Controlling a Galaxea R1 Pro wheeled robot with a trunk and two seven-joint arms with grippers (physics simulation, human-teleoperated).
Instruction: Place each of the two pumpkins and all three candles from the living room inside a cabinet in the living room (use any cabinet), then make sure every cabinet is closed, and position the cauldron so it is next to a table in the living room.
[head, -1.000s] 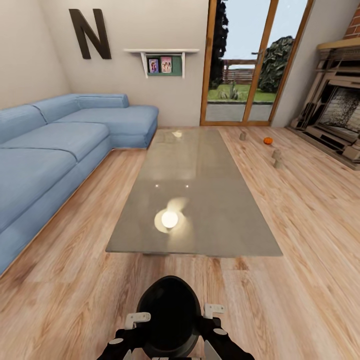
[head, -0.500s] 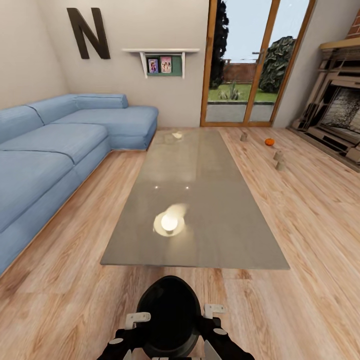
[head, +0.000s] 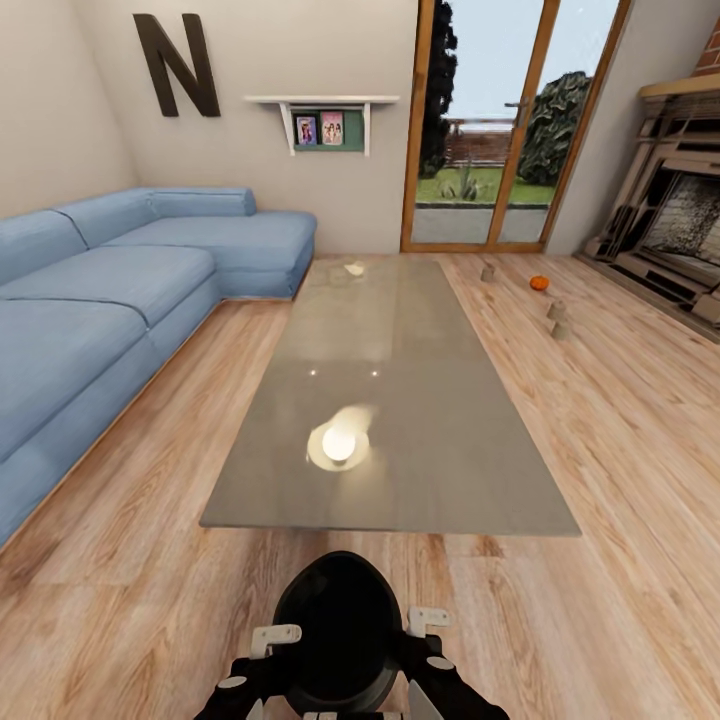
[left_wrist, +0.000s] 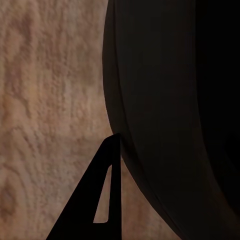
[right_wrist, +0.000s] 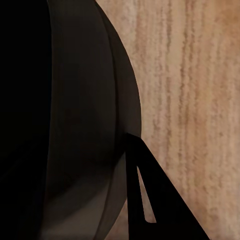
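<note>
Carrying cauldron (head: 338, 632) at bottom centre of frame, black pot squeezed between left gripper (head: 274, 636) and right gripper (head: 428, 620), one either side. Wrist views: one finger of each against pot wall, so pinching pot; whether each gripper's own fingers are spread or together, can't tell. Grey surface (head: 395, 400) just ahead, short edge near pot. My take: lower straight down onto floor (head: 130, 580), keep squeeze even, release both together. Pumpkin (head: 539, 283) and candles (head: 553, 320) upper right, by fireplace (head: 680, 235). Only readable writing: big "N" (head: 178, 66) on wall.
</note>
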